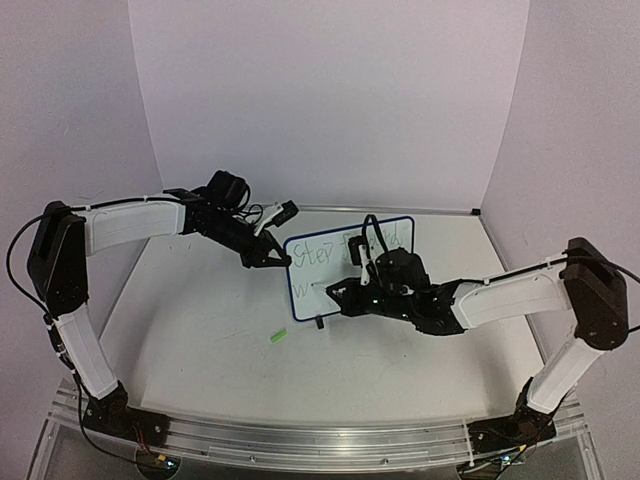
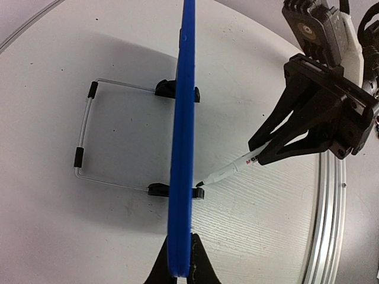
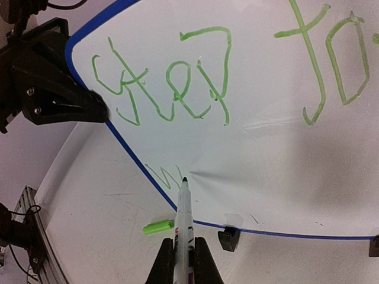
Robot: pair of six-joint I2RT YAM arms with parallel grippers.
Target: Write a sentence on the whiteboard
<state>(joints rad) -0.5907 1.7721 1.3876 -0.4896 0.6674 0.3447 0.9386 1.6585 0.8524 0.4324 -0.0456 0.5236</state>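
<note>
At mid-table the whiteboard [image 1: 308,290] stands upright on its clip feet [image 2: 169,89] and wire stand [image 2: 83,136]. You have the left gripper [image 1: 278,262] pinching its blue frame at the left edge. The right gripper [image 3: 182,251] is pinching the marker [image 3: 185,207], tip at the lower left by a started second line. The sentence [image 3: 226,83] reads "Step fo…d w" so far. A green cap [image 3: 157,226] lies near the board. The board looks light, stiff and slick, and likely tips or slides under pen pressure. Hold the frame edge, not the face, and press lightly.
</note>
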